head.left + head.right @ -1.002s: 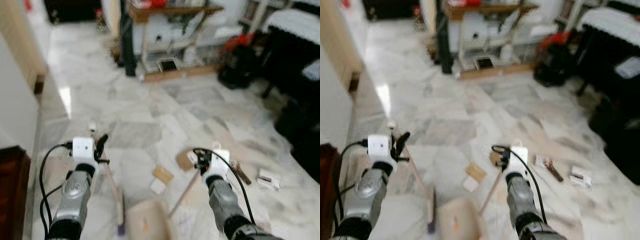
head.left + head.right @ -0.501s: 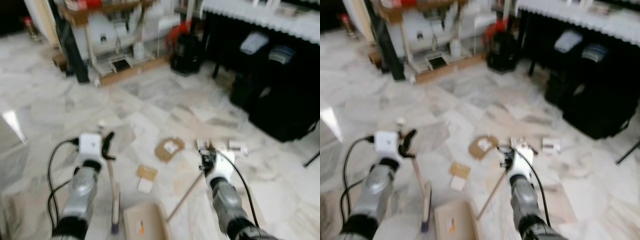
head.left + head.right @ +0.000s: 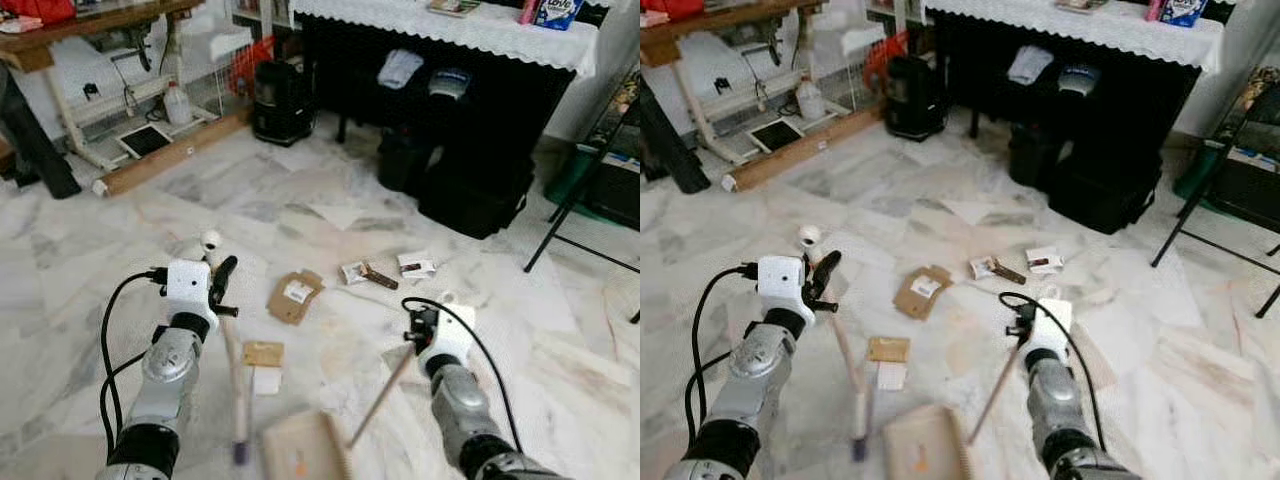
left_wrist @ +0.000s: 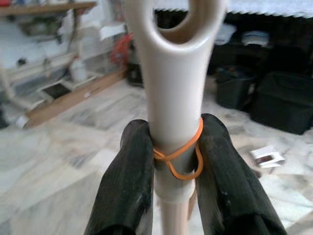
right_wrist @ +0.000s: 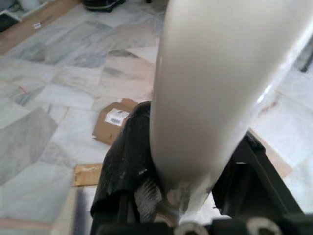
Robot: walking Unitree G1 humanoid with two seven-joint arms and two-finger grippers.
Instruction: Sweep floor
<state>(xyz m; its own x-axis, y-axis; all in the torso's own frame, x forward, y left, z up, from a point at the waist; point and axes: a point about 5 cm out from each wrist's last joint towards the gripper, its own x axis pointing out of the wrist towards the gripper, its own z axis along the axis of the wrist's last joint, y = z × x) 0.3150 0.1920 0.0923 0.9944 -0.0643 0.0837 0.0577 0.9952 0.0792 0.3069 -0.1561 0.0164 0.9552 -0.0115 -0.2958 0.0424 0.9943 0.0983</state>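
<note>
— What had changed? The view had swung toward the black cabinet (image 3: 440, 90); cardboard scraps (image 3: 293, 297) lay at twelve o'clock.
— Grippers? Left gripper (image 4: 173, 161) clamped the broom handle (image 4: 173, 88); right gripper (image 5: 186, 196) gripped the dustpan handle (image 5: 215, 83).

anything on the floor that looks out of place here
Yes: litter lies scattered on the marble floor ahead of the robot. A flattened cardboard box, a smaller cardboard scrap with a white piece beside it, and two small packets look dropped, not stored.
</note>
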